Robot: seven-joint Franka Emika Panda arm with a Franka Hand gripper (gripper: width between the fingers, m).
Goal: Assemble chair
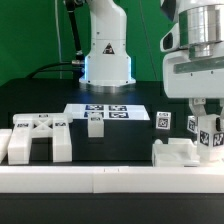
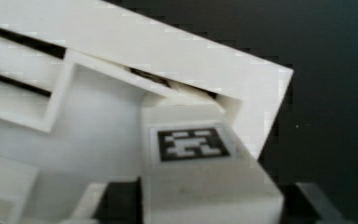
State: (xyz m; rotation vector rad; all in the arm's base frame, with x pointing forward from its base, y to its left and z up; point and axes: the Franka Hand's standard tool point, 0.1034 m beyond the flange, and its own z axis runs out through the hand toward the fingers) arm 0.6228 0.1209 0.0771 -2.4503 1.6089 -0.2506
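Exterior view: the gripper (image 1: 199, 108) hangs over tagged chair parts (image 1: 206, 133) by the table's (image 1: 40, 100) front edge, at the exterior view's right. Wrist view: jaws opening over a tagged chair piece (image 2: 195, 150).
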